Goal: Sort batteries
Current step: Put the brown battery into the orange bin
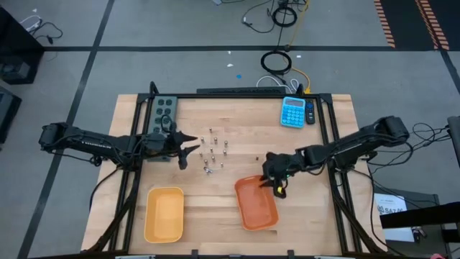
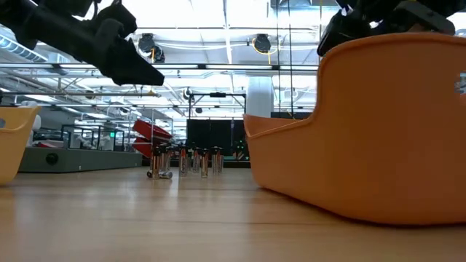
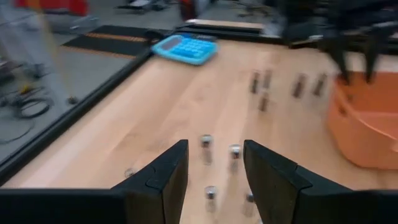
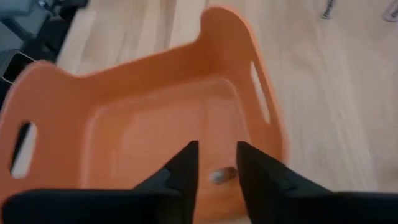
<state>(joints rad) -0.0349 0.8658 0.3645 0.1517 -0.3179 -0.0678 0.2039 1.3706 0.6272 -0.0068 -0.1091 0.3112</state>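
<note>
Left gripper, fingers spread, just beside upright batteries. Right gripper, fingers parted, empty, above orange tray.

Batteries stand clustered mid-table, between the left gripper and the right gripper. The right gripper hangs over one tray; another tray lies to its left. A calculator sits behind, near the far edge.

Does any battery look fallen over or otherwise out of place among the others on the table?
Most batteries stand upright in a loose cluster. One at the cluster's near-left edge lies on its side in the low view. Nothing else stands out; the orange tray sits slightly askew.
</note>
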